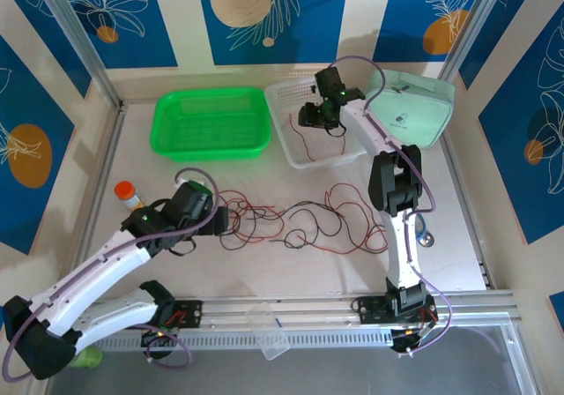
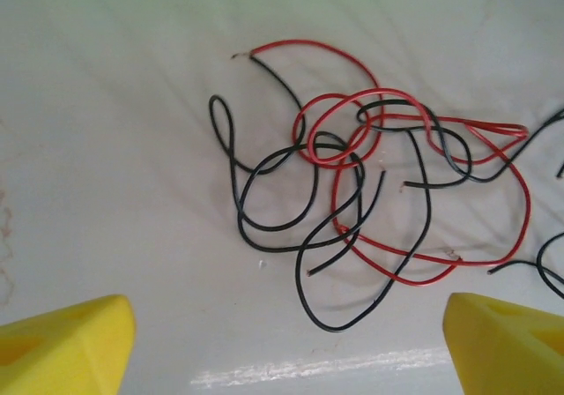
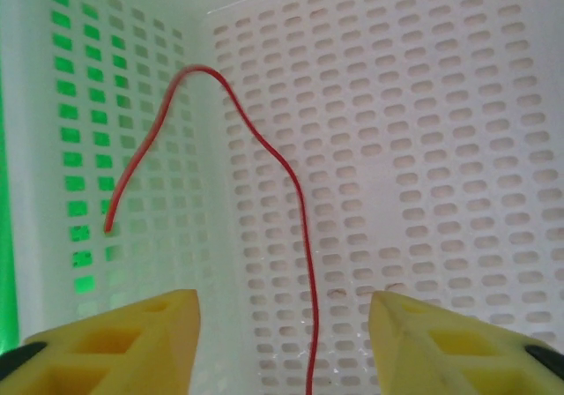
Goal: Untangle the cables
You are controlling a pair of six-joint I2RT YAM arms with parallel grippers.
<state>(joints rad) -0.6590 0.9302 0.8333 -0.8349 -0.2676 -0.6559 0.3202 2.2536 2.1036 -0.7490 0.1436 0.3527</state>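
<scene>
- The cables [image 1: 295, 220] lie in a loose red and black tangle on the white table [image 1: 159, 267], between the two arms and nearer the front rail; in the left wrist view the cables [image 2: 352, 201] loop over one another, red strands crossing black ones, with several bare ends lying free on the table [image 2: 106, 104].
- One red wire [image 1: 302, 152] lies apart from the tangle, inside the white perforated basket [image 1: 291, 104]; in the right wrist view this red wire [image 3: 295, 192] arches up against the wall of the basket [image 3: 458, 104] and drops down on the left.
- The right gripper [image 1: 313, 117] hangs over the white basket on an arm stretched far forward and bent at the elbow; seen from the wrist, the right gripper [image 3: 282, 311] has its yellow fingers [image 3: 132, 333] spread, the red wire passing between them without being pinched.
- The left gripper [image 1: 231, 223] sits just beside the tangle's left edge, its arm reaching low across the table; from the wrist, the left gripper [image 2: 288, 324] stands wide apart above the cables, fingers [image 2: 70, 346] holding nothing.
- A green basket [image 1: 211, 123] sits left of the white one; a mint lidded box [image 1: 410, 108] sits to its right; an orange-capped bottle [image 1: 129, 192] stands near the left arm.
</scene>
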